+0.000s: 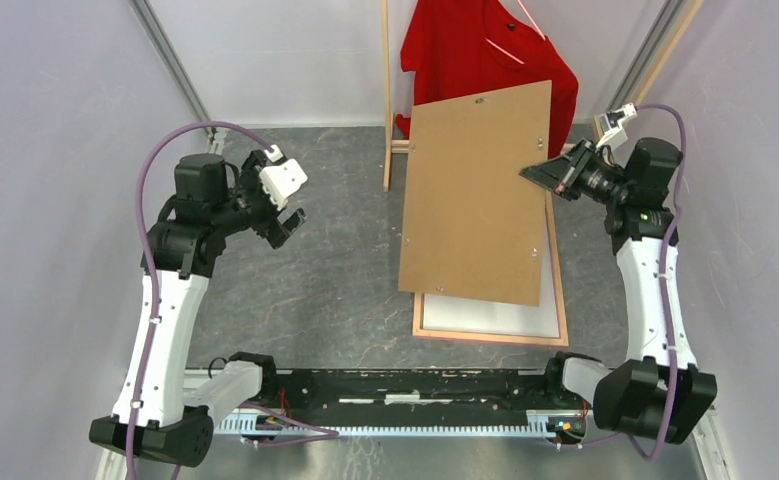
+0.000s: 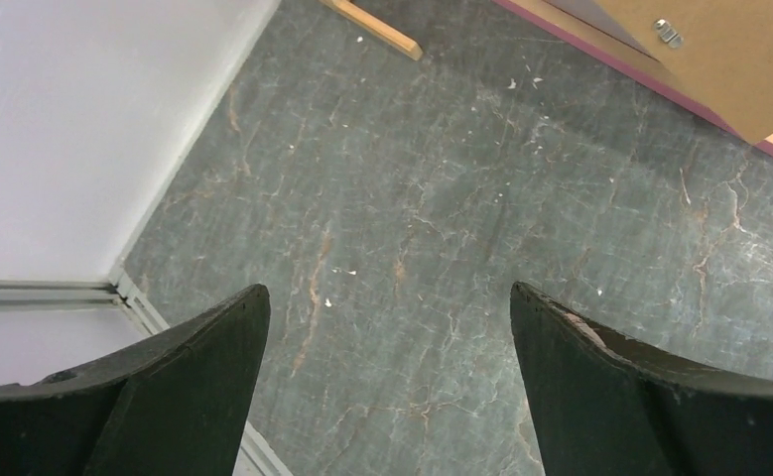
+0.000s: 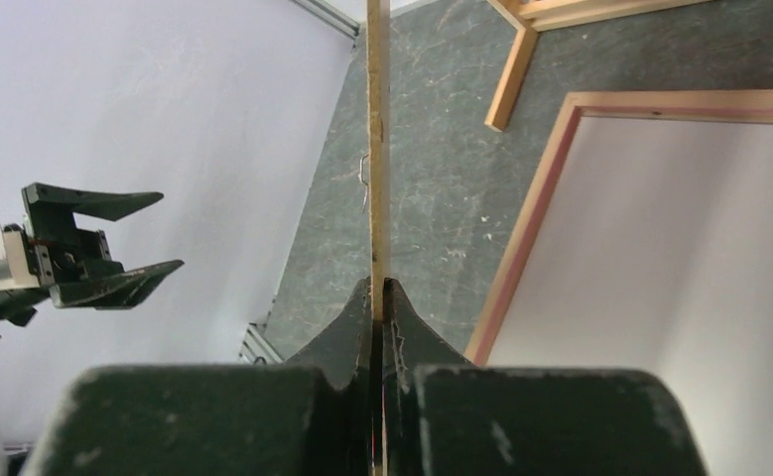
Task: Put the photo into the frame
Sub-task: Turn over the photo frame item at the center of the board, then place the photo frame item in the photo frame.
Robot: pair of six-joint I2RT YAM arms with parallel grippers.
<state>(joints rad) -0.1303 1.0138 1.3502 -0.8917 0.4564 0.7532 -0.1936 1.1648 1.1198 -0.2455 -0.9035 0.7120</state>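
Right wrist view: our right gripper (image 3: 377,290) pinches the backing board (image 3: 374,149) at centre; we should level it over the frame (image 3: 526,228). Left gripper (image 2: 389,297) gapes empty.

One frame (image 1: 490,338), one board (image 1: 475,195), seemingly one photo (image 1: 485,317).

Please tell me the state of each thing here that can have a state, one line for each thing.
Left tool: open, empty, over the table.
Right tool: shut on the board's edge.
Board: lifted and tilted, partly covering the frame.
Frame: lying flat, wood back up.
Photo: apparently face down inside the frame, white back showing.
Shirt: hanging on the rack.
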